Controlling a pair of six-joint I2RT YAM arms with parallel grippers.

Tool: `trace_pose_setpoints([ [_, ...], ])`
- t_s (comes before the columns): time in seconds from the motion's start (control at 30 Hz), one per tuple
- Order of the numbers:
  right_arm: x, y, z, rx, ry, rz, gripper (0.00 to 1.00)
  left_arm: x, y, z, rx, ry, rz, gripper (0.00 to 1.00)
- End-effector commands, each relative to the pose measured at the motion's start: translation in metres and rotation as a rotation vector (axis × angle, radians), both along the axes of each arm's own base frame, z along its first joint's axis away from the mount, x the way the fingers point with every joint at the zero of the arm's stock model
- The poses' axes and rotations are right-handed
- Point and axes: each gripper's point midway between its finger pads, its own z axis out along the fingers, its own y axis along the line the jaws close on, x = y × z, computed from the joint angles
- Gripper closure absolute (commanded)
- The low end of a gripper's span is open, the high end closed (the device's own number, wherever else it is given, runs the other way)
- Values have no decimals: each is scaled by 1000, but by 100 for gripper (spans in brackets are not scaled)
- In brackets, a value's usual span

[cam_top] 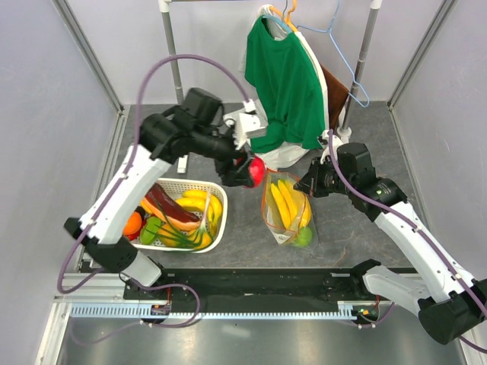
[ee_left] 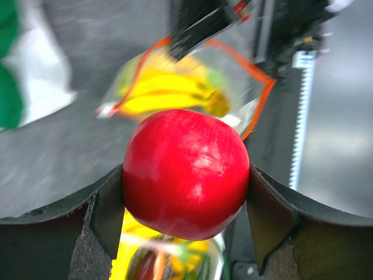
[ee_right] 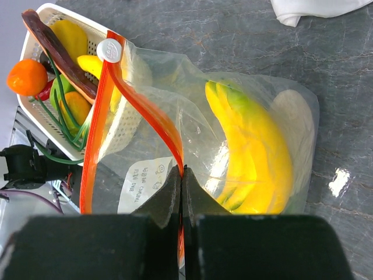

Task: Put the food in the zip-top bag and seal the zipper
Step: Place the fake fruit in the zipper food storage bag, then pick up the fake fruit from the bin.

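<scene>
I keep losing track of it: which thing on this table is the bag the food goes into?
Find the green shirt hanging at the back; just in front of it a clear plastic bag sits on the grey table. The right pincer pinches its mouth. Unlike the white lattice basket to its left, it is see-through, edged with an orange-red strip, with yellow bananas inside.

A glossy red apple [ee_left: 185,172] hangs above the table near the bag's mouth, clamped between the fingers of the left gripper [ee_left: 186,178]. The clear zip-top bag [ee_right: 152,170] gapes open, with yellow bananas [ee_right: 256,146] and a green lime [cam_top: 303,236] inside. Its orange-red zipper [ee_right: 137,102] is unsealed, and the right gripper [ee_right: 180,173] pinches one lip. An orange [ee_right: 26,77], a dark red-brown piece [ee_right: 55,49] and yellow pieces lie in the white lattice basket [cam_top: 183,182].
</scene>
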Motion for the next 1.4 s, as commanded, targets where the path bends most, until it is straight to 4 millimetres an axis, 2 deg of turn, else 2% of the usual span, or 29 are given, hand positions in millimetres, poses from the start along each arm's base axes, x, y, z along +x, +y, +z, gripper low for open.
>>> trace_pose_setpoints([
  [0.0,4,2,19,25,-54,3,100,-24,-61,-6,-66,177,-101,43],
  [0.07,2,1,17,25,-49,4,100,-29,-77,-15,-48,204,-131,42],
  [0.17,2,1,16,25,-47,3,100,-37,-89,-25,-25,222,-161,41],
  [0.27,1,1,17,27,-48,4,100,-30,-94,-49,37,240,-128,32],
  [0.3,1,0,18,27,-50,2,100,-27,-93,-52,47,237,-112,23],
  [0.37,0,0,19,30,-50,-1,100,-22,-85,-59,77,222,-77,14],
  [0.4,-1,1,19,34,-45,0,100,-21,-82,-58,76,216,-70,1],
  [0.43,-1,1,20,36,-48,1,100,-24,-76,-48,54,198,-71,0],
  [0.53,-1,1,16,34,-35,2,100,-17,-54,-38,48,145,-14,0],
  [0.63,-1,2,16,39,-34,5,100,-1,-28,-25,10,134,59,0],
  [0.7,-1,3,16,37,-31,9,100,18,4,-18,-1,112,166,0],
  [0.73,-1,2,18,36,-38,9,100,24,20,-23,7,129,211,0],
  [0.77,0,2,20,33,-46,10,100,37,56,-18,-3,132,318,0],
  [0.8,0,1,21,31,-50,8,100,41,77,-22,22,114,357,0],
  [0.83,0,2,20,31,-48,9,100,41,99,-36,70,121,402,0],
  [0.87,0,2,19,30,-45,11,100,42,131,-48,127,129,484,0],
  [0.9,1,2,18,31,-46,11,100,39,164,-52,222,31,546,0],
  [0.93,0,3,17,30,-42,15,100,29,186,-80,312,69,580,0],
  [0.97,-1,3,16,31,-42,18,100,25,214,-93,367,85,654,0],
  [1.0,0,3,15,31,-38,19,100,11,238,-98,427,47,674,0],
  [1.03,-1,4,14,34,-35,21,100,-1,254,-122,482,103,696,0],
  [1.07,-1,5,13,34,-30,26,100,-8,281,-129,513,124,782,0],
  [1.1,0,5,13,34,-28,29,100,-14,299,-136,579,104,780,0],
  [1.13,-1,6,13,35,-29,36,100,-24,309,-151,619,147,777,0],
  [1.2,-1,7,13,37,-32,47,100,-34,334,-161,712,161,781,0],
  [1.23,-2,7,13,38,-32,48,100,-40,339,-169,746,190,760,0],
  [1.37,-4,7,17,46,-41,51,100,-50,363,-175,898,236,689,0],
])
